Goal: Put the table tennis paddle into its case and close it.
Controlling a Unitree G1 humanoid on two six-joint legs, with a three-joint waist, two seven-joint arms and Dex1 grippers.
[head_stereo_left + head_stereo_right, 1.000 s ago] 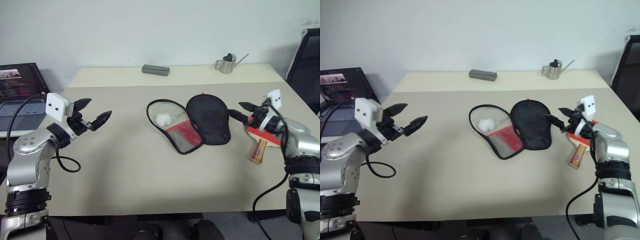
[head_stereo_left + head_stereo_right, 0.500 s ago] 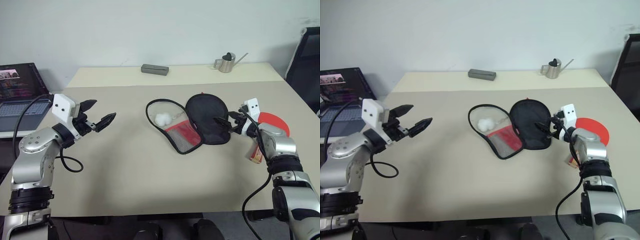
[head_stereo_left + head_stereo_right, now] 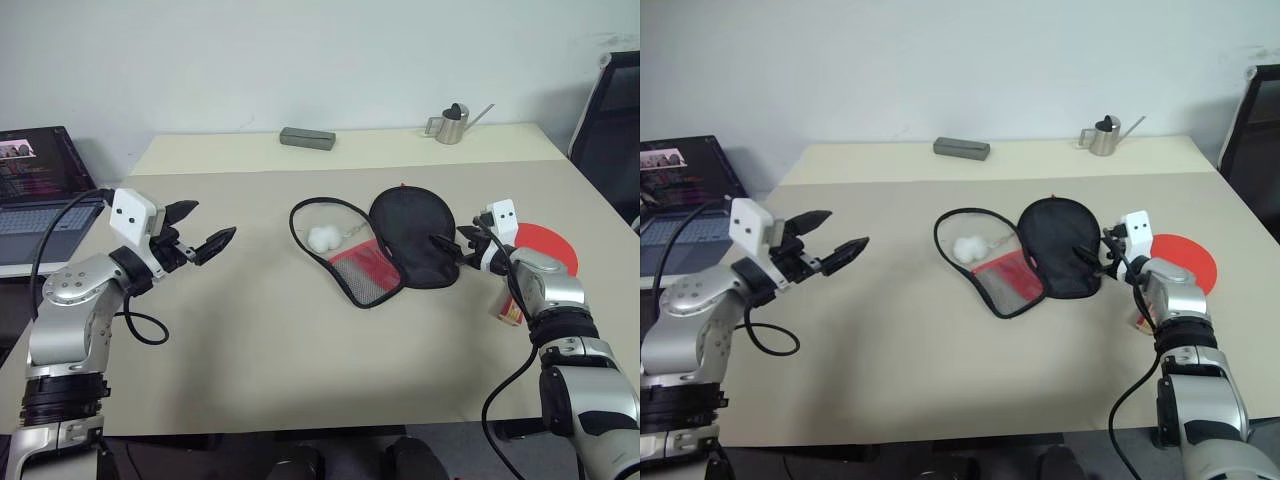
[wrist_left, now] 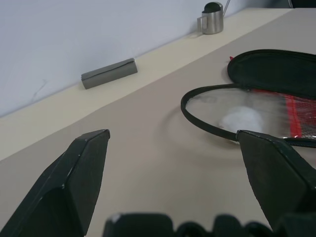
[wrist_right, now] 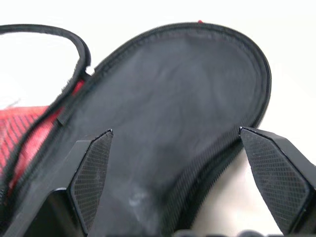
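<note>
Case [image 3: 385,247] lies unzipped mid-table, two halves spread flat: black half right, mesh/red half left with white balls inside it, behind its clear window. Open layout leaves the pocket exposed for loading.

Paddle [image 3: 543,250] sits on the table at the right, just behind the right forearm; red face shows, handle mostly hidden by the arm. Not in the case yet.

Right gripper [image 3: 452,245], jaws wide and empty, hovers at the right edge of the black half; the wrist view looks straight onto that flap. Likely lining up to pinch or steady it.

Left gripper [image 3: 200,232], jaws wide, empty, hangs over bare table well left of the case, pointing at it. Probably waiting to help.

Grey box [image 3: 308,138] and metal pot [image 3: 452,126] sit far back, laptop [image 3: 35,180] at far left.
</note>
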